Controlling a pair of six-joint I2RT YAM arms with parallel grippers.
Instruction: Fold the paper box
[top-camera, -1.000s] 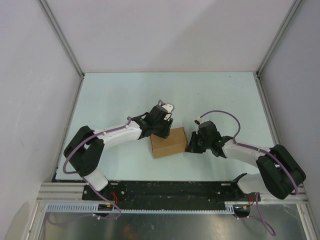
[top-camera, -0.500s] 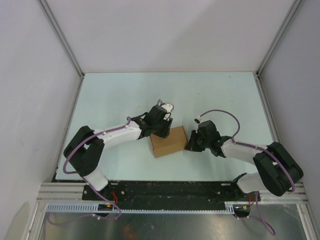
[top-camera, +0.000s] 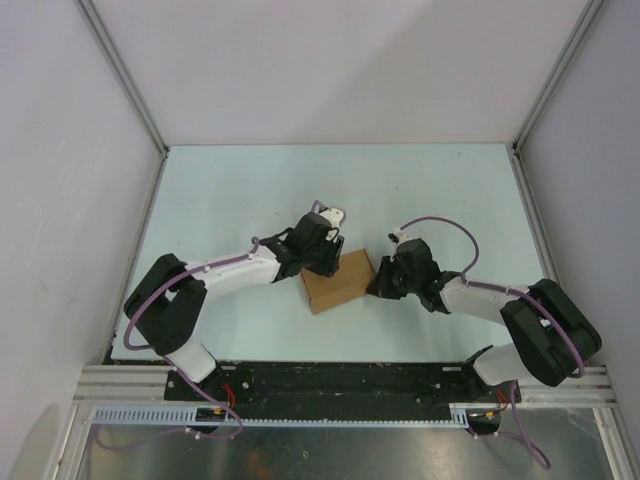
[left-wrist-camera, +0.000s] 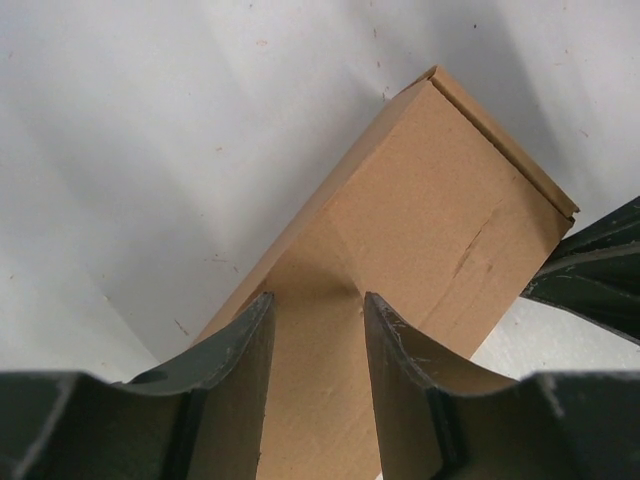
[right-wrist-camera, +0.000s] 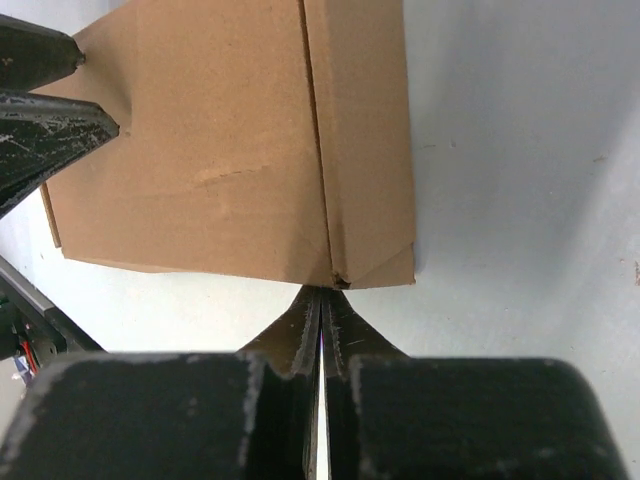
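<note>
**Folded paper box on the surface, one of your pincers at each end**

The paper box (top-camera: 338, 282) lies closed and flat on the pale surface (top-camera: 250, 190), near its front edge and between your two arms, turned a little askew to that edge. Your left pincer (left-wrist-camera: 315, 300) comes over the box from its far left end with its fingers apart. Both tips are down on the brown top face, and cardboard shows in the gap between them, so nothing is clamped. Your right pincer (right-wrist-camera: 320, 295) has its fingers pressed together with nothing between them. Their joined tips sit right at the box's right-hand corner, where the side flap's seam ends, touching it or very nearly so. A faint crease marks the lid.
</note>
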